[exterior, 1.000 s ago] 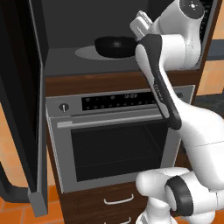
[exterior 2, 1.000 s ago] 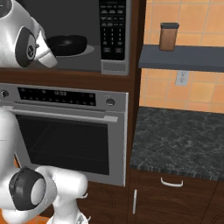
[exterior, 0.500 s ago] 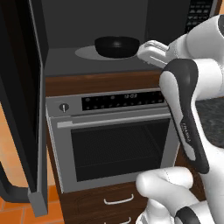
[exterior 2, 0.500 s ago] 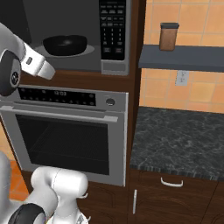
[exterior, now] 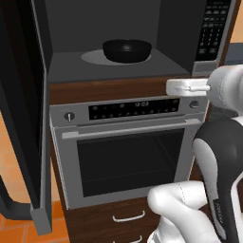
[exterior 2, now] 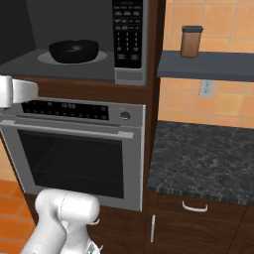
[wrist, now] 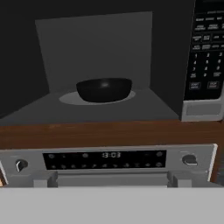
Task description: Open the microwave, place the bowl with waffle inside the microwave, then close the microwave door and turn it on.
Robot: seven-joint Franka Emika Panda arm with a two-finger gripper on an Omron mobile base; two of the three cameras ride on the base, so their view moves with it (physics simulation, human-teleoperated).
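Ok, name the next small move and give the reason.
Probably swing the arm left toward the door to push it shut: the bowl already sits on the turntable inside the microwave, the door stands wide open, and the arm is outside the cavity.

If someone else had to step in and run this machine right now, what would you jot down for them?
Claw: open and empty, drawn back in front of the oven, below the microwave opening.
Bowl: sits on the round turntable inside the microwave cavity; the waffle can't be made out from here.
Microwave door: swung wide open at the left.
Done: door opened, bowl placed inside.
Left: swing the door shut, then press a start button on the keypad at the right of the cavity.
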